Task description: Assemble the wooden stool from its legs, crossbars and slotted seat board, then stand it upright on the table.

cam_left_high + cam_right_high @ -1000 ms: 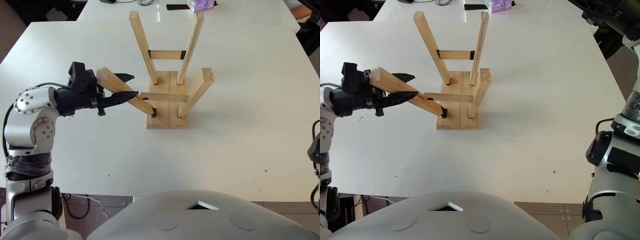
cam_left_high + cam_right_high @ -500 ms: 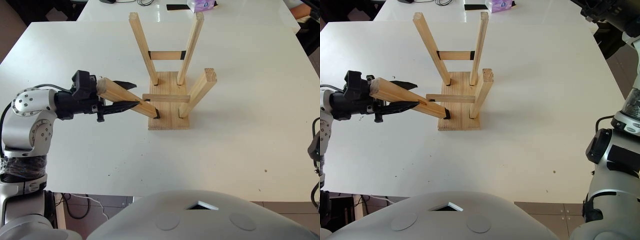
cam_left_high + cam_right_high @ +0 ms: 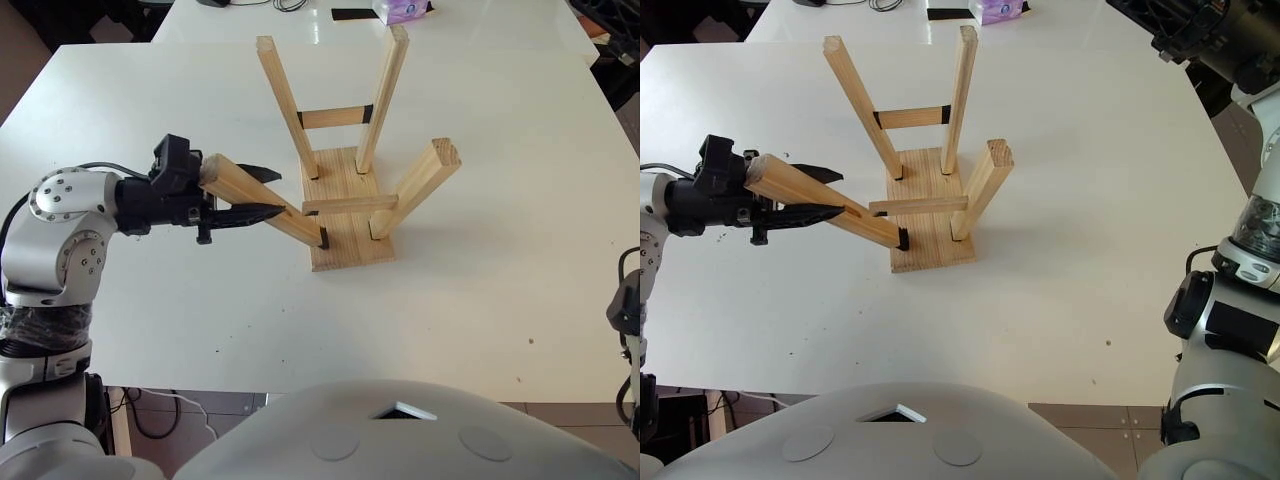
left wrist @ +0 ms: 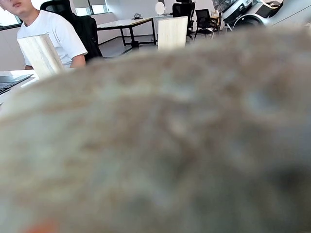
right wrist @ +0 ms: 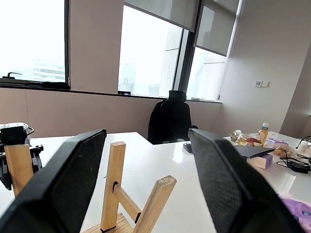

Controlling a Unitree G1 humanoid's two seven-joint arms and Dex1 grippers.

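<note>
The left claw [image 3: 268,192] is clamped on a slanting leg [image 3: 303,224] of the upturned stool, whose seat board [image 3: 352,256] lies on the counter [image 3: 480,300] just past its tips. The right claw [image 5: 146,133] gapes wide, well apart. The wood is probably stiff, light and smooth, and the loose joints favour gripping nearer the slot.

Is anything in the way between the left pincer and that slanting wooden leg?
Nothing visible stands between them. The left pincer has its fingers on either side of the leg, which tilts up from the near left corner of the seat board.
</note>
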